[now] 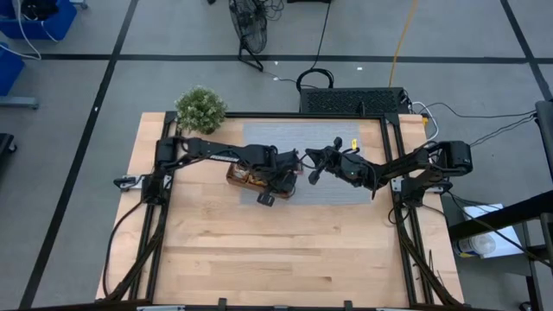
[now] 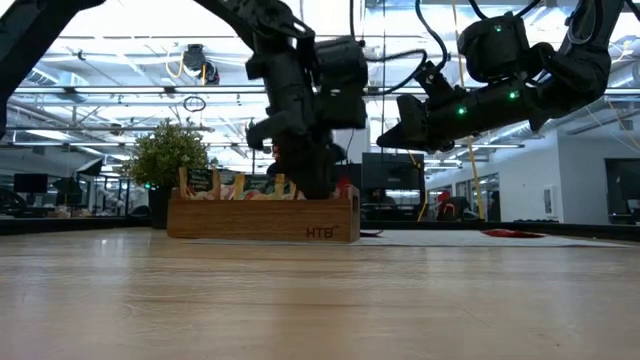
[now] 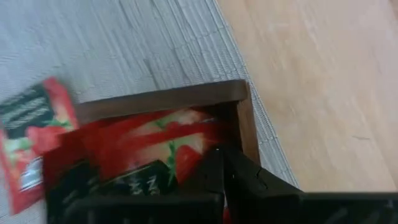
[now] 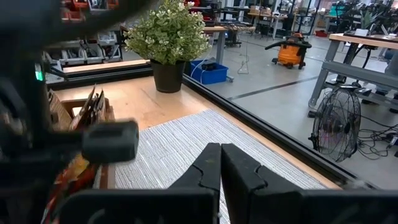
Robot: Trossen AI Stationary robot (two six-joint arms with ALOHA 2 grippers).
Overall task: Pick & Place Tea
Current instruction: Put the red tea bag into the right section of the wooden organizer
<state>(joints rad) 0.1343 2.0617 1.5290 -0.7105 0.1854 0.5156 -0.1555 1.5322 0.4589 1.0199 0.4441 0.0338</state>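
Note:
The brown wooden tray (image 1: 244, 178) (image 2: 262, 218) stands at the grey mat's left end, with tea sachets upright in it. Red tea sachets (image 3: 143, 146) fill its end compartment. Another red sachet (image 3: 28, 140) shows at the tray's far wall (image 3: 161, 99), over the mat. My left gripper (image 1: 275, 177) (image 3: 222, 177) is shut and points steeply down into that compartment's corner. My right gripper (image 1: 311, 164) (image 4: 221, 171) is shut. It hangs level above the mat, to the right of the tray, holding nothing. My left gripper comes from above, slanting down, and its shut fingertips (image 3: 239, 168) meet the red sachets (image 3: 186, 158) in the corner of the tray's end compartment. The fingers hide the place of contact, so I cannot tell whether a sachet is pinched between them.
A potted plant (image 1: 200, 108) (image 4: 168, 37) stands at the table's far left corner. The grey mat (image 1: 346, 147) covers the far middle, and a flat red thing (image 2: 510, 233) lies on it right of the tray. Bare wood (image 1: 276, 250) spreads toward the near edge.

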